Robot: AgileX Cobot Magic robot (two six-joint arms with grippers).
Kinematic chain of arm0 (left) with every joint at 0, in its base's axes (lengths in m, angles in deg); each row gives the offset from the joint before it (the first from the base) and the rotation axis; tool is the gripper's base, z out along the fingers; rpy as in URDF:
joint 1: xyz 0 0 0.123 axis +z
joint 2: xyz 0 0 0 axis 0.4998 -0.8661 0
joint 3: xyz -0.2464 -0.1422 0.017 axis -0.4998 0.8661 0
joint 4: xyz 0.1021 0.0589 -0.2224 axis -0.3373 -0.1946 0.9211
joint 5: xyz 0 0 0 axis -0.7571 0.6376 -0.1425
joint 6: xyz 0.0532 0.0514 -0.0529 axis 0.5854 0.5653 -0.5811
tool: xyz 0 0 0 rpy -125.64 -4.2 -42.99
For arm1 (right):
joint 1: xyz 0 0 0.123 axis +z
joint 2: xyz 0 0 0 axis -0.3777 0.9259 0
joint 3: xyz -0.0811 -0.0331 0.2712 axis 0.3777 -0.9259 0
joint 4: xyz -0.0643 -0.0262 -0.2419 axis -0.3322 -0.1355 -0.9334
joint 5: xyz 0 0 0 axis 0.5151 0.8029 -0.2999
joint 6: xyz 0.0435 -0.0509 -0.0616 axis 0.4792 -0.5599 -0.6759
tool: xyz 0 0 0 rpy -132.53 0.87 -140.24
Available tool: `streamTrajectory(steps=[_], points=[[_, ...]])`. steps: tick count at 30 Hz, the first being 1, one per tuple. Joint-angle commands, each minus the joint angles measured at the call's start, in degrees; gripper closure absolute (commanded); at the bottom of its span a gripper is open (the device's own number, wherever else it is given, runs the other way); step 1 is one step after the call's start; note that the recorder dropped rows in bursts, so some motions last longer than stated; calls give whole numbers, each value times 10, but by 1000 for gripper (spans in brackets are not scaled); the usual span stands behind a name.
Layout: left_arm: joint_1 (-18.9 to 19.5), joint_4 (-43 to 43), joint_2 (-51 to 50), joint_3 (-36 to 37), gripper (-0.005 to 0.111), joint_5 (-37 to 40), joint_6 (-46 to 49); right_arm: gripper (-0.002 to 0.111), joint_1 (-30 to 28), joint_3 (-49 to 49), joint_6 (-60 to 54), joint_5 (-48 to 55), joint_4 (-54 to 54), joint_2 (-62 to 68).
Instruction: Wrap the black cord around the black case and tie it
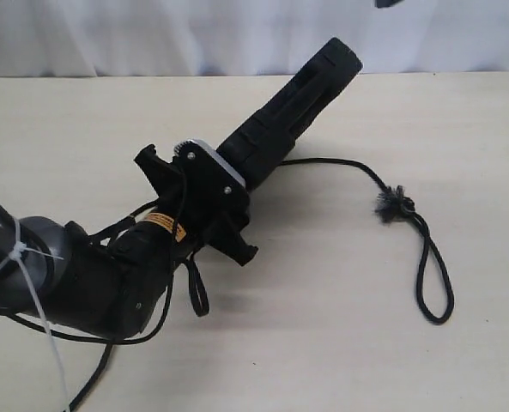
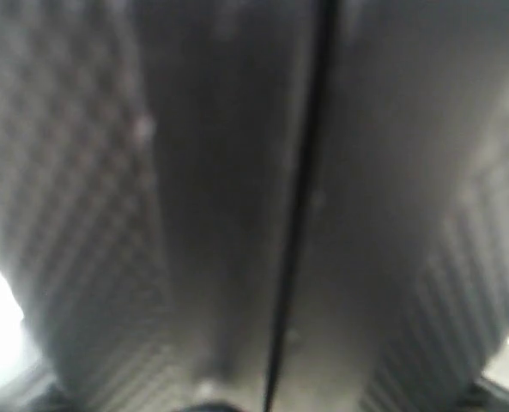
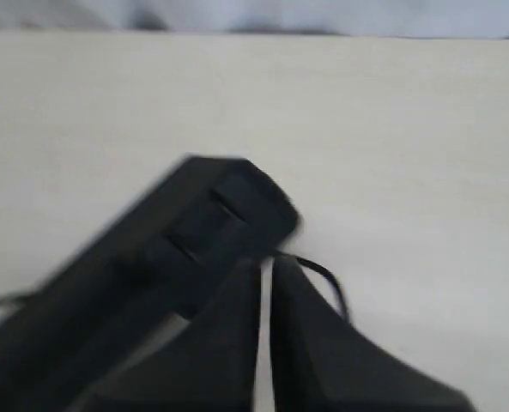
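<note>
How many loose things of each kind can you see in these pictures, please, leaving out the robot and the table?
black case: 1
black cord: 1
Total: 2

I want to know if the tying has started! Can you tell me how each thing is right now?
black case: up on its edge, not lying flat.
left hand: around one end of the case; squeezing or not, cannot tell.
right hand: shut, above the case's other end.
black cord: slack on the table, not wrapped or tied round the case.
</note>
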Motion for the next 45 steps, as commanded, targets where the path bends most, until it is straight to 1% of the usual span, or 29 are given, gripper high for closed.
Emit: streamTrajectory(steps=[1,3,4,6,8,9,10,11,12,13,14,15,16,18,20,23,27,29,30,31,32,33,36,39,40,42,43,44,45], points=[[20,39,8,-2,107,-53,14,104,-2,-59,-129,66,-75,-22],[31,54,8,-2,107,-31,14,104,-1,-143,-183,66,-89,-14],[31,52,9,-2,107,-28,14,104,-1,-188,-244,65,-100,-12],[32,97,10,-2,107,-37,16,104,-1,-283,-360,-11,-98,-2],[47,98,10,-2,107,-20,17,104,-1,-326,-287,-120,-105,22],[57,98,10,-2,107,-12,17,104,-1,-326,-248,-145,-113,34],[76,93,10,-2,107,11,17,103,-2,-326,-153,-184,-164,59],[82,86,10,-2,107,19,17,96,-2,-326,-82,-195,-210,74],[82,84,10,-2,107,19,17,83,-2,-326,-59,-195,-237,86],[82,76,10,-2,107,13,17,66,-2,-326,-31,-199,-240,93],[82,73,10,-3,107,12,17,56,0,-326,-17,-204,-240,95],[82,76,10,-3,107,13,17,44,0,-310,-13,-182,-196,98],[82,84,10,-3,107,14,17,43,0,-289,-15,-147,-175,98],[82,83,10,-3,107,14,17,43,0,-239,-28,-34,-167,98],[82,83,10,-3,107,14,17,43,-3,-237,-153,-18,-58,106],[82,83,10,-3,107,16,17,43,-10,-237,-98,-39,-101,145],[82,82,10,-3,107,26,17,43,-55,-237,-128,-91,-34,165],[82,82,10,-3,107,26,17,43,-55,-237,-237,-108,67,188],[82,82,10,-3,107,27,17,46,-54,-237,-206,-157,76,202],[82,82,10,-3,107,28,17,60,-54,-237,-143,-182,55,210],[82,82,10,-3,107,28,17,85,-54,-237,-112,-184,35,212],[82,81,10,-3,107,29,17,104,-54,-237,-105,-176,54,205],[82,81,10,-3,107,29,17,104,-54,-237,-118,-129,216,189],[82,81,10,-3,107,29,17,104,-54,-237,-151,-117,252,187],[82,81,10,-3,107,29,17,99,-54,-237,-150,-97,223,187],[82,81,10,-3,107,29,17,83,-54,-237,-148,-96,227,189],[82,81,10,-3,107,29,17,69,-54,-237,-151,-89,237,189],[82,81,10,-3,107,29,17,62,-54,-232,-182,-78,237,187],[82,81,10,-3,107,29,17,62,-54,-212,-228,-44,205,164]])
